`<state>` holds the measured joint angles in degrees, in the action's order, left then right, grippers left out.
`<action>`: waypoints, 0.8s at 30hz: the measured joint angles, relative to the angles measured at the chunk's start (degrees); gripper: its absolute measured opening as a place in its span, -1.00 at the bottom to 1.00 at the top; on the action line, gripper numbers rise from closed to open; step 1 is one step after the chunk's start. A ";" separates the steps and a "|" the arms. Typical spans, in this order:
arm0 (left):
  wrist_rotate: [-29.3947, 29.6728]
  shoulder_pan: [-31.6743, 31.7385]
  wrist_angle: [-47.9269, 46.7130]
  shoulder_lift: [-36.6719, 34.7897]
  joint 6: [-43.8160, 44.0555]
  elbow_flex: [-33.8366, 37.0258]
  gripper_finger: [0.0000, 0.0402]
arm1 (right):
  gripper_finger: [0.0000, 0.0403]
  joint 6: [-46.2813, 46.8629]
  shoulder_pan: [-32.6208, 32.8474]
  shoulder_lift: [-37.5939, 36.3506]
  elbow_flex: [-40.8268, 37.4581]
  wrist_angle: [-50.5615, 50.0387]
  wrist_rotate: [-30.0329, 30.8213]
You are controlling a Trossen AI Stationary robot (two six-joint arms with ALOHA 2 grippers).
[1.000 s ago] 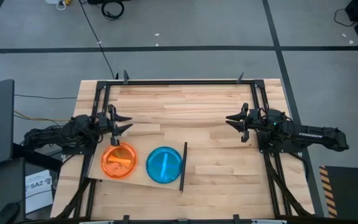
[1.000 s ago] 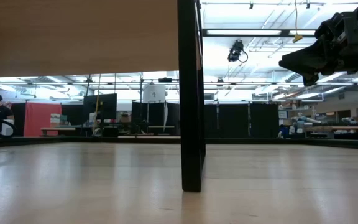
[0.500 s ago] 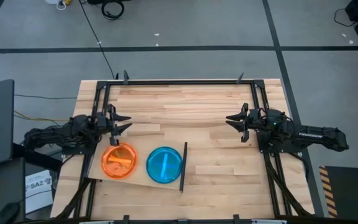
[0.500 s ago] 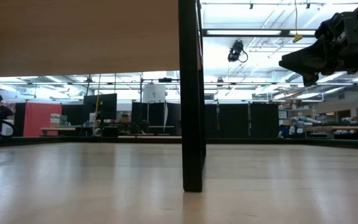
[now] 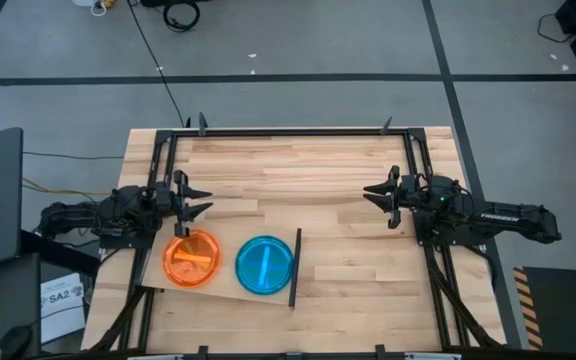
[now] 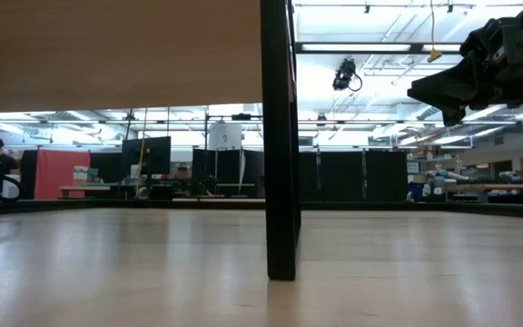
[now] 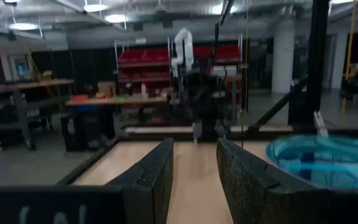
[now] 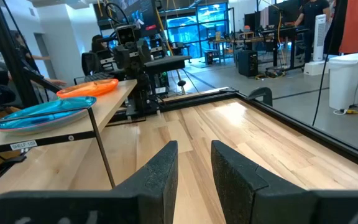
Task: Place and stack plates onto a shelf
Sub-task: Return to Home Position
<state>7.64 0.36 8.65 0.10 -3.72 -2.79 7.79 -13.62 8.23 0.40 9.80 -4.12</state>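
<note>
L claw [image 5: 204, 198] spread, near orange plates [image 5: 190, 258]; blue plates [image 5: 265, 264] beside, on shelf [image 5: 226, 286]; R claw [image 5: 369, 195] spread, apart.

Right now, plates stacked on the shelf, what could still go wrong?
The open left gripper hangs close by the orange plates; a swing their way could knock the stack. The shelf stands raised on its thin black strip, blue plates beside it; a bump might shake them. The right gripper waits apart.
</note>
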 joint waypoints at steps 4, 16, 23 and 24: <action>0.13 0.04 -1.25 -0.10 -1.29 1.06 -0.35 | -0.49 0.00 0.01 0.00 0.00 -0.02 0.00; 0.17 0.04 -2.50 -0.11 -0.10 1.68 -0.35 | -0.49 0.00 -0.01 0.00 0.00 -0.02 -0.02; 0.17 0.04 -2.37 -0.11 0.06 1.68 -0.35 | -0.49 0.00 0.01 0.00 0.00 0.00 -0.02; 0.15 0.02 -2.37 -0.11 0.06 1.68 -0.35 | -0.49 0.00 0.01 0.00 0.00 0.00 -0.02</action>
<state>7.79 0.38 6.28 -0.01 -3.66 -1.10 7.79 -13.61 8.23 0.40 9.80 -4.14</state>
